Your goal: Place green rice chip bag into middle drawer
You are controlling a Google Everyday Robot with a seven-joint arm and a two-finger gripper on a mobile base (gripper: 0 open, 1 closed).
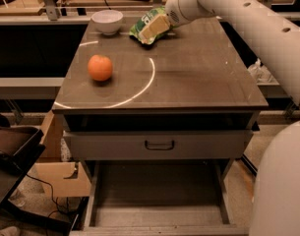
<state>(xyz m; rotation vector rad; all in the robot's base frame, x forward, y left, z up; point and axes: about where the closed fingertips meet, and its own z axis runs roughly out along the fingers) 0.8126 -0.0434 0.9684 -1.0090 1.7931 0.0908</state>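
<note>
end effector (154,27) is above the green rice chip bag (138,31), just beside the white bowl (107,21). Can't tell if it's gripping. Risks: shiny crinkled film slips out on lift, or a shallow pinch shoves the bag into the bowl. middle drawer (157,215) is open, well below the bowl.
</note>
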